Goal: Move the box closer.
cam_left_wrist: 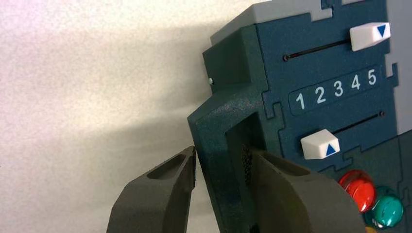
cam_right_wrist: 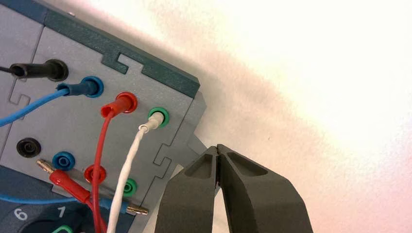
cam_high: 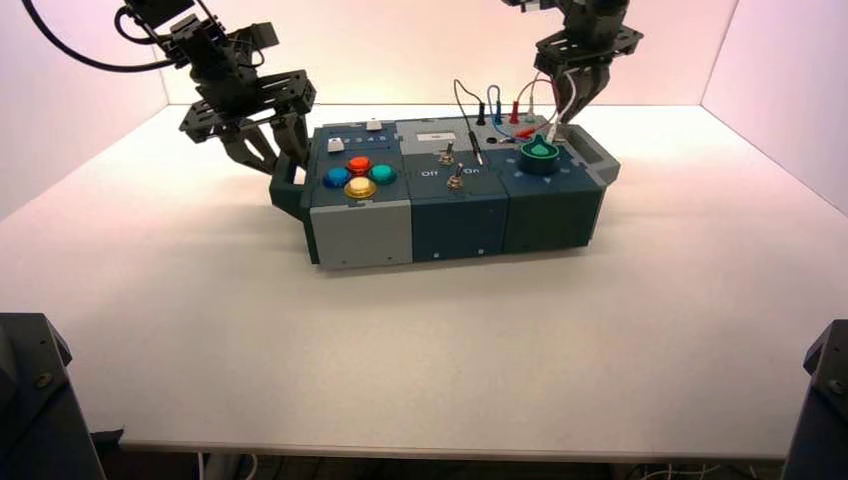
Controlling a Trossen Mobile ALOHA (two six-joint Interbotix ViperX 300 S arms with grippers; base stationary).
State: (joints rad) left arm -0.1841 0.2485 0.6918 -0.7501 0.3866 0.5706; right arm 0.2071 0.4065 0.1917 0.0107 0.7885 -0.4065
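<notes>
The large rectangular panel box of dark teal and grey plastic (cam_high: 460, 225) sits on the pale, smooth table (cam_high: 420, 370), toward 12 o'clock in the high view, with its 3 o'clock end a little farther from the robot than its 9 o'clock end.

The left gripper (cam_high: 285, 168) is at the box's 10 o'clock, spread wide astride the dark teal plastic side handle (cam_left_wrist: 214, 167): one finger outside the bar, the other at the opening inside it. No firm pinch shows. The right gripper (cam_right_wrist: 218, 147) is closed tight with nothing in it, by the box's 2 o'clock corner, close to the grey plastic handle (cam_high: 592, 152) at that end.

The step in hand looks like setting up a two-ended pull toward 6 o'clock; the box seems still to need that move. If only the left arm draws, the box will probably pivot and leave its 3 o'clock end behind. If the left jaws close off-centre, the bar may slip out. The closed right tips could skate off the corner unless they bear squarely on the handle or the rear edge. Sweeping inward, they could snag the thin white wire (cam_right_wrist: 124, 170) or red wire (cam_right_wrist: 100, 145) and tug out a plug.
</notes>
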